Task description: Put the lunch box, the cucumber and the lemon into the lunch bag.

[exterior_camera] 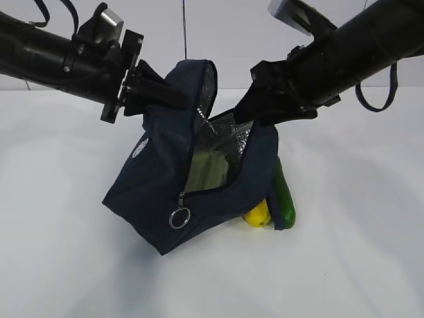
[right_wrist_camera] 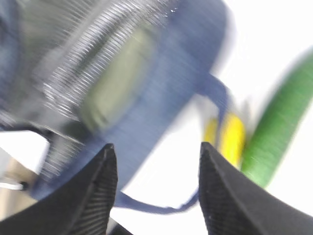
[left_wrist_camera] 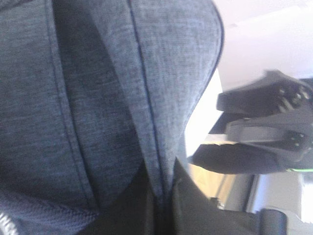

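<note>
The navy lunch bag (exterior_camera: 165, 192) is tilted and held up by its lid flap, its mouth open to the right with silver lining showing. The pale green lunch box (exterior_camera: 207, 169) lies inside it. My left gripper (exterior_camera: 156, 93) is shut on the flap; in the left wrist view its jaws (left_wrist_camera: 164, 193) pinch the navy fabric (left_wrist_camera: 98, 98). My right gripper (exterior_camera: 250, 112) is open and empty just above the bag's right rim. The right wrist view shows the gripper (right_wrist_camera: 156, 147), the bag (right_wrist_camera: 171, 88), the lunch box (right_wrist_camera: 115, 85), the lemon (right_wrist_camera: 232, 137) and the cucumber (right_wrist_camera: 279, 132). The lemon (exterior_camera: 258, 213) and cucumber (exterior_camera: 285, 195) lie on the table by the bag's right side.
A white table (exterior_camera: 358, 265) lies under everything. The zipper's metal ring pull (exterior_camera: 179, 217) hangs at the bag's front corner. A navy handle loop (right_wrist_camera: 156, 208) trails on the table below my right gripper. The right arm (left_wrist_camera: 264, 132) shows in the left wrist view.
</note>
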Tool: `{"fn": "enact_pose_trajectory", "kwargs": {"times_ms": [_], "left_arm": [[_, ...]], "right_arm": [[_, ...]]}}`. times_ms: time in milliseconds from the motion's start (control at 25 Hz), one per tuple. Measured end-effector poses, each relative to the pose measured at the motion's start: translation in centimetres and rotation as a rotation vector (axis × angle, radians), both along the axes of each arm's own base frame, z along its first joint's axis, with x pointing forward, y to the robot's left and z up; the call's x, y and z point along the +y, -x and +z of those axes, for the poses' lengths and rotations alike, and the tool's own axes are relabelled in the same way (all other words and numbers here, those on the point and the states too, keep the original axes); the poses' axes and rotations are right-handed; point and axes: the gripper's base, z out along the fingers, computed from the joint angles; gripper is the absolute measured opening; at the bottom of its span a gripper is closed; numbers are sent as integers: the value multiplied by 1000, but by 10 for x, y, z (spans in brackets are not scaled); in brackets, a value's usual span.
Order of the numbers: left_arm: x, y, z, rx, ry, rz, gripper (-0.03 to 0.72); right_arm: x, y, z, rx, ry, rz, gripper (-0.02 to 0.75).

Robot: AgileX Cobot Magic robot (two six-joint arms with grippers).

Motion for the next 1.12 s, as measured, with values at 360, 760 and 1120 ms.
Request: {"fn": "enact_pose_trajectory", "kwargs": {"times_ms": [360,760,1120], "left_arm": [[40,-11,-8,18,-94,55,2],[73,-11,-22,111,-276,82,2],[81,-7,-29,171,-396,63,1]], "right_arm": [[-12,4,-2,42,150,-36,407],[-27,2,-9,98,294,-171,407],[-33,-1,-15,99,370,-194,410]]}}
